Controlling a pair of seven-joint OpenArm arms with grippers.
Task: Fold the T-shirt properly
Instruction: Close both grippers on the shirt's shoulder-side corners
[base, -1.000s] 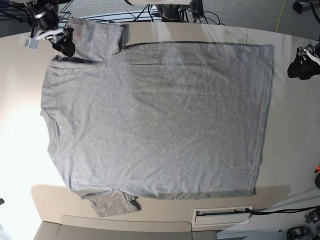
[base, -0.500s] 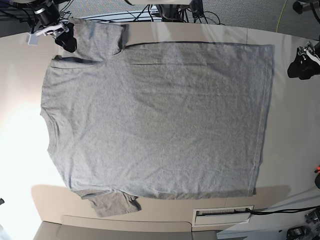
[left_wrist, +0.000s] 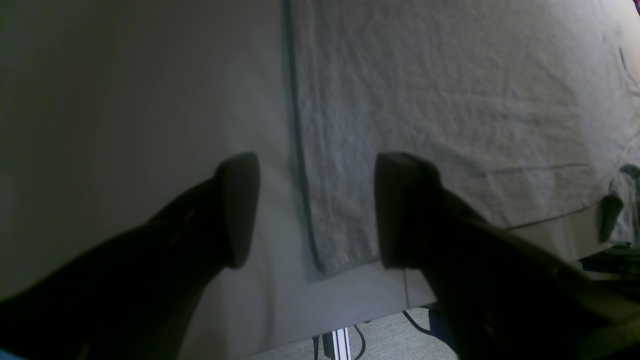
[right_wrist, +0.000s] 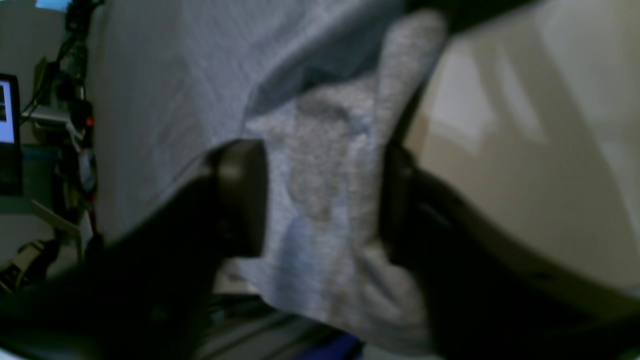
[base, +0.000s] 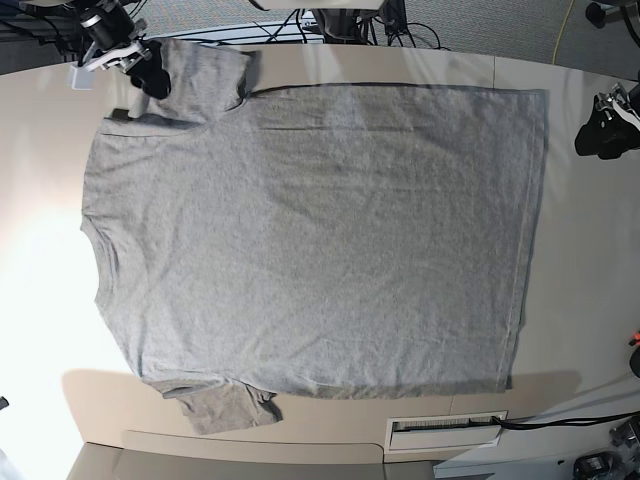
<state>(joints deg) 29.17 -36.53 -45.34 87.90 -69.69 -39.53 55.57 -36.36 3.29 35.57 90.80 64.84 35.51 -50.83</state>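
The heather-grey T-shirt (base: 310, 240) lies spread flat on the table, plain side up, with its hem toward the right. My right gripper (base: 152, 78) is at the far left sleeve (base: 200, 70). In the right wrist view the gripper (right_wrist: 320, 200) is open, and bunched sleeve cloth (right_wrist: 325, 165) lies between the two fingers. My left gripper (base: 592, 138) hovers open over bare table beyond the hem's far corner. In the left wrist view it (left_wrist: 315, 210) stands above the hem edge (left_wrist: 345, 250), apart from the cloth.
The beige table (base: 580, 260) has a white slotted strip (base: 445, 430) at its near edge. The near sleeve (base: 225, 405) lies crumpled close to that edge. Cables (base: 340, 20) run behind the table's far edge.
My right gripper has moved right and slightly up, from the left edge of the far sleeve further over it. The left arm and the shirt body have not moved.
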